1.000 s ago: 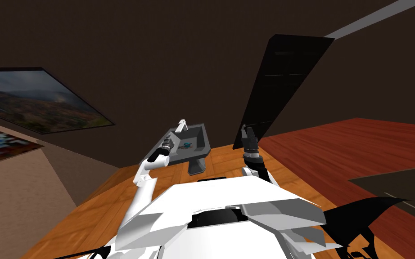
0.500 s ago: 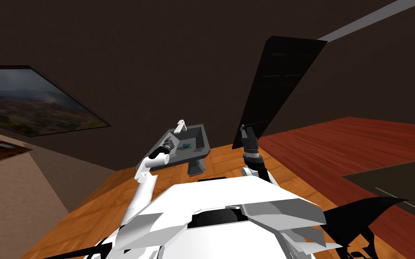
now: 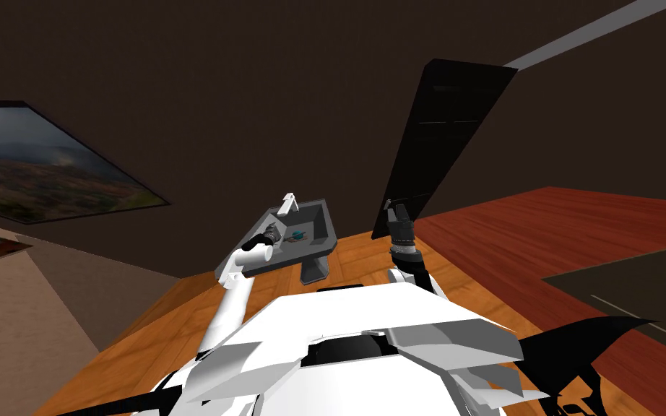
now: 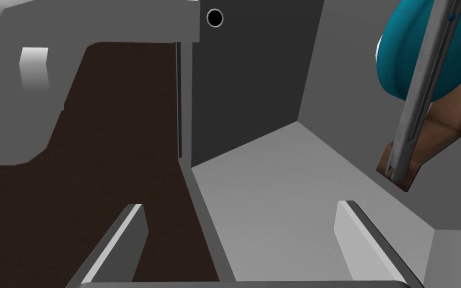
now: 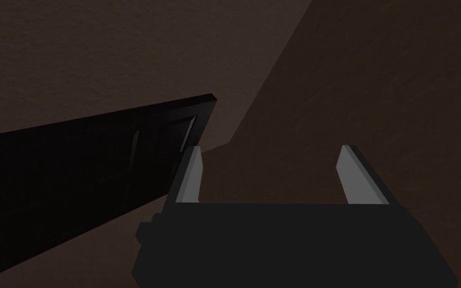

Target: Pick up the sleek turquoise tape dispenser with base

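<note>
Tape dispenser: rounded turquoise, brown base | grey basin | left claw spread

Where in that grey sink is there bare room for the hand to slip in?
The sink floor is bare from the open left gripper to the dark back wall with the round hole. It is crowded on the tape dispenser side; the sink's edge stands between the fingers.

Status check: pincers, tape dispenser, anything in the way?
Left pincer open, straddling the sink rim. Right pincer open, raised. Turquoise tape dispenser in the sink, not gripped, outside the left pincer's fingers. Rim may block the reach.
</note>
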Tool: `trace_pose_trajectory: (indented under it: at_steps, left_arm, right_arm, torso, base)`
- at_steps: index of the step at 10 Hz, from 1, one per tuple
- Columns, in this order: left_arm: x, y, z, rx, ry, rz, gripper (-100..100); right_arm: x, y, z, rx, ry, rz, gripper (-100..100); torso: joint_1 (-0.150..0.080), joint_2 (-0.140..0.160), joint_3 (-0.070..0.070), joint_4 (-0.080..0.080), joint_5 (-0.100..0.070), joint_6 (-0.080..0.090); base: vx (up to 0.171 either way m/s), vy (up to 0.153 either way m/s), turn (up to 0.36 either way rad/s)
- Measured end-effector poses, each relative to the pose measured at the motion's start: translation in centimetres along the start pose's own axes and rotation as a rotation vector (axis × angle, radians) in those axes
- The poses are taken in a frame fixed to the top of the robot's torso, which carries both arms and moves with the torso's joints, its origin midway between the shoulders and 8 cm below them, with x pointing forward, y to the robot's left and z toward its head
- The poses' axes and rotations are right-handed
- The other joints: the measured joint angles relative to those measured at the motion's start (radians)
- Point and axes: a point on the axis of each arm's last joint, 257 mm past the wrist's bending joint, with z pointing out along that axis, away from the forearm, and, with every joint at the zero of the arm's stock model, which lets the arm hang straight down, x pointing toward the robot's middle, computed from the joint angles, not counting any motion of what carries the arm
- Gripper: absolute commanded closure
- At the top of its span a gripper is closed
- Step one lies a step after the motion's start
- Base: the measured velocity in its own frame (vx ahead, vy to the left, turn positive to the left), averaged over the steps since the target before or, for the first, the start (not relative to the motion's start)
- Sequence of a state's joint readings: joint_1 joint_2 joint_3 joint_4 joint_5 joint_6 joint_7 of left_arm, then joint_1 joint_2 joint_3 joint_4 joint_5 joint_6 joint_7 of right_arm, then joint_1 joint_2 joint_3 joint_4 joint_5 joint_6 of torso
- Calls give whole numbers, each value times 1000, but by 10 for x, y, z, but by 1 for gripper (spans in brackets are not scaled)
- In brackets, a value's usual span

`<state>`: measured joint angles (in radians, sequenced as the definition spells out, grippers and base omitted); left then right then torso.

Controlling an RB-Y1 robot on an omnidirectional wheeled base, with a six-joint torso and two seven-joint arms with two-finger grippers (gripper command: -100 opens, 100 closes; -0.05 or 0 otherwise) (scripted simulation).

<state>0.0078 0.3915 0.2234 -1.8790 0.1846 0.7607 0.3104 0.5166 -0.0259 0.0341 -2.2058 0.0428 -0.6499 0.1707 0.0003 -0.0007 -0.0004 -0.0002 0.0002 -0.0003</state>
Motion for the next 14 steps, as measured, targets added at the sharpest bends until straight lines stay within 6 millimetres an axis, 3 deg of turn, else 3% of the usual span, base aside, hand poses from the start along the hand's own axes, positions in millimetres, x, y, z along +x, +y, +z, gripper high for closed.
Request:
trace_pose_trajectory:
  at_steps: [7,14]
  left_arm:
    - [-10,46,14,-211,-47,-101,-100]
    - [-16,93,13,-411,-108,-181,-100]
  right_arm:
    - [0,0,0,0,0,0,0]
    - [0,0,0,0,0,0,0]
  torso:
    - [1,-1,-1,0,0,0]
    - [1,-1,-1,0,0,0]
  base:
    - [23,17,-76]
    - [22,19,-82]
